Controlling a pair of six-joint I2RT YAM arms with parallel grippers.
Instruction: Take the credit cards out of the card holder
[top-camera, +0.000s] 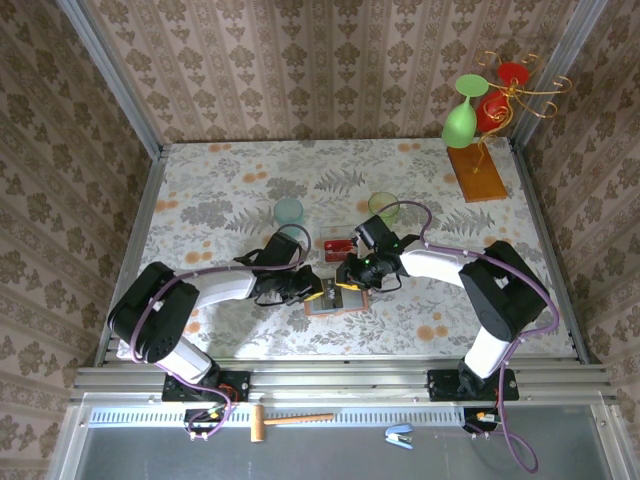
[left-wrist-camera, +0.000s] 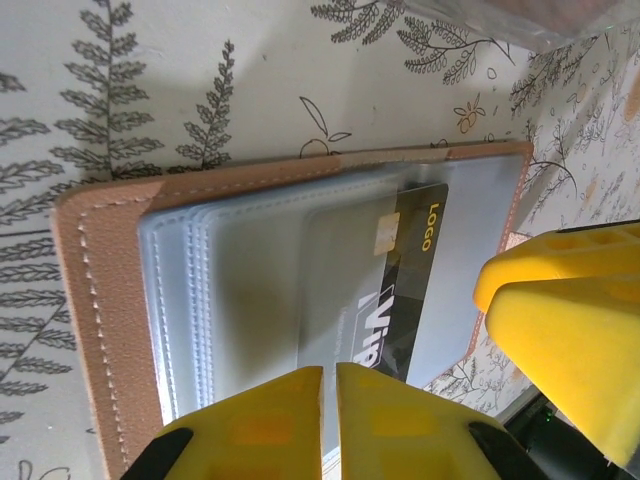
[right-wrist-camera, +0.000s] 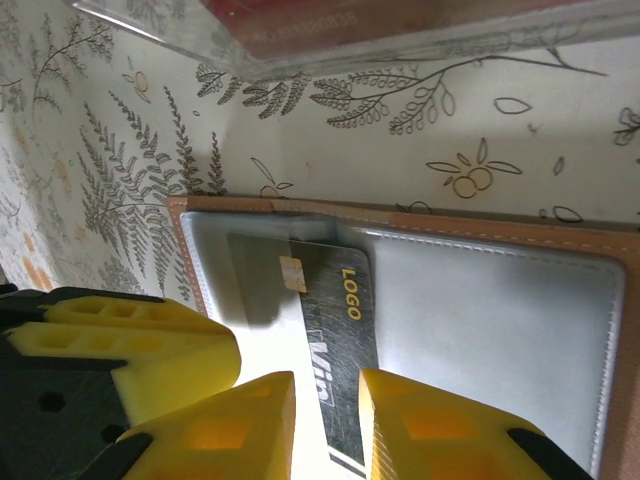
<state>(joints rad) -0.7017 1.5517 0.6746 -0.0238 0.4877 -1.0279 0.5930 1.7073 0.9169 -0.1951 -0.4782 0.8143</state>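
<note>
The card holder (top-camera: 335, 300) lies open on the table, tan leather (left-wrist-camera: 100, 300) around grey-blue pockets (right-wrist-camera: 500, 320). A black credit card (left-wrist-camera: 415, 270) marked "LOGO" sticks partway out of a pocket. My left gripper (left-wrist-camera: 329, 372) is shut, its tips resting over the pocket side of the holder (top-camera: 305, 290). My right gripper (right-wrist-camera: 327, 385) is open, and the black card (right-wrist-camera: 340, 320) lies below its fingers (top-camera: 355, 275). Red cards (top-camera: 337, 243) lie in a clear tray just beyond the holder.
The clear tray's edge (right-wrist-camera: 400, 30) is close behind the holder. A teal cup (top-camera: 288, 211) and a green cup (top-camera: 383, 206) stand farther back. A wire stand with green and red glasses (top-camera: 480, 110) on a wooden base (top-camera: 477, 173) occupies the far right corner.
</note>
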